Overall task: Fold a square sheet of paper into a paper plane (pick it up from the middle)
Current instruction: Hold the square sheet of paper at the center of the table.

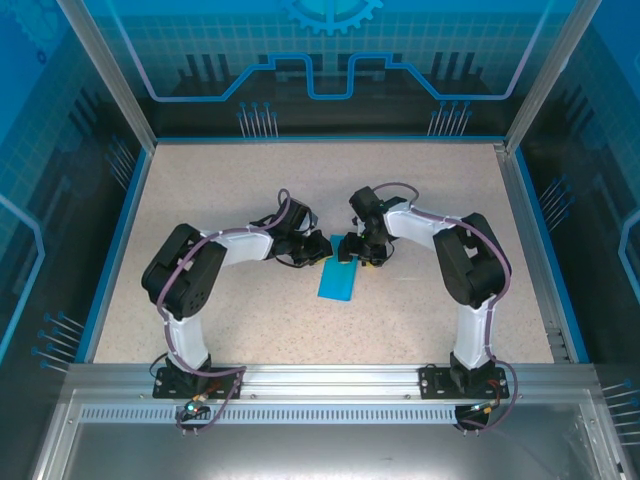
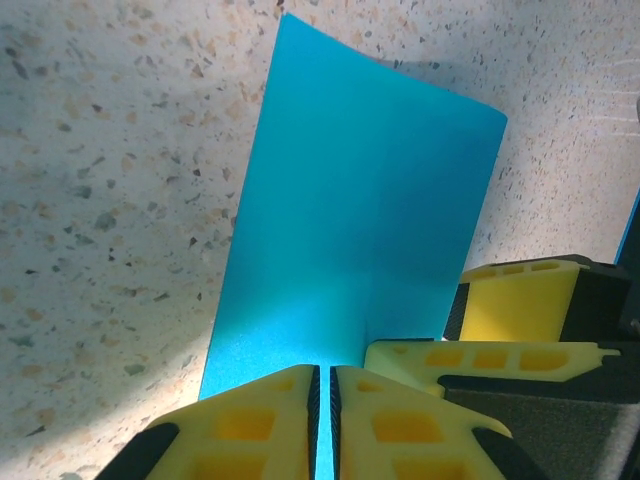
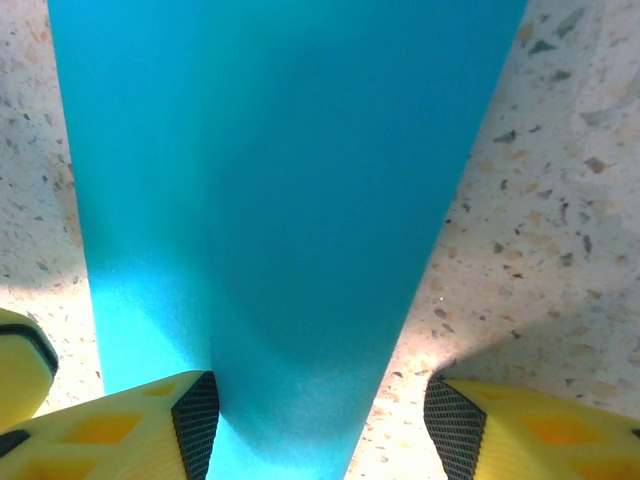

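Enclosure: you have blue printed panels (image 1: 330, 60) standing round the work area at 9, 12 and 3 o'clock
Table: your speckled beige table (image 1: 200, 200) carries everything, with a blue border along its edges
Left arm: your left arm (image 1: 190, 275) rises from its base at 7 o'clock and bends in toward the middle of the table
Right arm: your right arm (image 1: 470, 260) mirrors it from 5 o'clock, elbow out toward 3 o'clock, wrist reaching inward
Paper: the square sheet of paper (image 1: 338, 280) lies near the table's centre, looking from above like a narrow turquoise rectangle tilted slightly (its long axis runs roughly 1 to 7 o'clock); both wrists meet at its 12 o'clock end
Paper, left wrist view: the sheet (image 2: 350, 220) runs away from the fingers toward 12 o'clock, with a faint lengthwise crease and its far right corner curling up off the table
Paper, right wrist view: the sheet (image 3: 280, 200) stretches toward 12 o'clock and narrows toward the fingers
Left gripper: your left gripper (image 1: 316, 246) (image 2: 323, 375) is nearly shut over the near edge of the sheet, only a thin sliver of turquoise showing between the yellow fingers (image 2: 250, 420)
Right gripper: your right gripper (image 1: 352, 248) (image 3: 318, 392) is released, jaws spread wide; the sheet runs between them beside the left finger's black pad (image 3: 195, 415), and the other pad is apart from it over bare table
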Robot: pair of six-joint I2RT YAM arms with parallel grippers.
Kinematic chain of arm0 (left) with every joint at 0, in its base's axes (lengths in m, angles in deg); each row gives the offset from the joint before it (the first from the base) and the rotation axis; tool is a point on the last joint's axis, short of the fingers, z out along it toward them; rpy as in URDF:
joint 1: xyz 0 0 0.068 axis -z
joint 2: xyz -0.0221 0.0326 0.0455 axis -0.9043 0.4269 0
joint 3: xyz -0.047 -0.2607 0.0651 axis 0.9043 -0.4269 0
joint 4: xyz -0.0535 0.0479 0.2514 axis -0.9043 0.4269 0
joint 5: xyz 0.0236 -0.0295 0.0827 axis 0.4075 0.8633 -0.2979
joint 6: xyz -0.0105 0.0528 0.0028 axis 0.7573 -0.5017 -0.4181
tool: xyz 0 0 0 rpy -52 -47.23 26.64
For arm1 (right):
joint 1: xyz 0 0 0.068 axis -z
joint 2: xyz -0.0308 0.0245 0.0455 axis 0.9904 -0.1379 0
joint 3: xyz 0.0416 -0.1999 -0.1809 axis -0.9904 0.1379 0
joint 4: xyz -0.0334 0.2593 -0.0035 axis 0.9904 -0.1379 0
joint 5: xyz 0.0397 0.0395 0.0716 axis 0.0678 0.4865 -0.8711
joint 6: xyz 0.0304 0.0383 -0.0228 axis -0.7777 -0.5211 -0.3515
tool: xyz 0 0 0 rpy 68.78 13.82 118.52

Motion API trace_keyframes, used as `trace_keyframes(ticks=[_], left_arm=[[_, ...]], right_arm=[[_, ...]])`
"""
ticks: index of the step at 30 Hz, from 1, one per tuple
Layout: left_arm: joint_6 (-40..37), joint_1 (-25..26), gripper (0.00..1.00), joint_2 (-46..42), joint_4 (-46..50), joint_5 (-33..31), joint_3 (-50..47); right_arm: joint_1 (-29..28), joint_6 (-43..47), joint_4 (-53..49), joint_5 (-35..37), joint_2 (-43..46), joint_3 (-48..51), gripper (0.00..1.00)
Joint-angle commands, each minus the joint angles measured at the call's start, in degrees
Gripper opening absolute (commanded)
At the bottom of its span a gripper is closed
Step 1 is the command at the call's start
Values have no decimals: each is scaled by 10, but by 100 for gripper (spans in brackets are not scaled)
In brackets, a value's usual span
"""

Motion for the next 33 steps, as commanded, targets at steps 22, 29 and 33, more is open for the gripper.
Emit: trace_keyframes(ticks=[22,29,33], left_arm=[[-12,3,12,29,21,37,22],[-13,3,12,31,20,40,23],[-14,3,12,35,21,42,25]], right_arm=[[-27,10,-7,37,-78,10,61],[-28,13,-7,40,-82,8,60],[-28,14,-8,41,-86,6,60]])
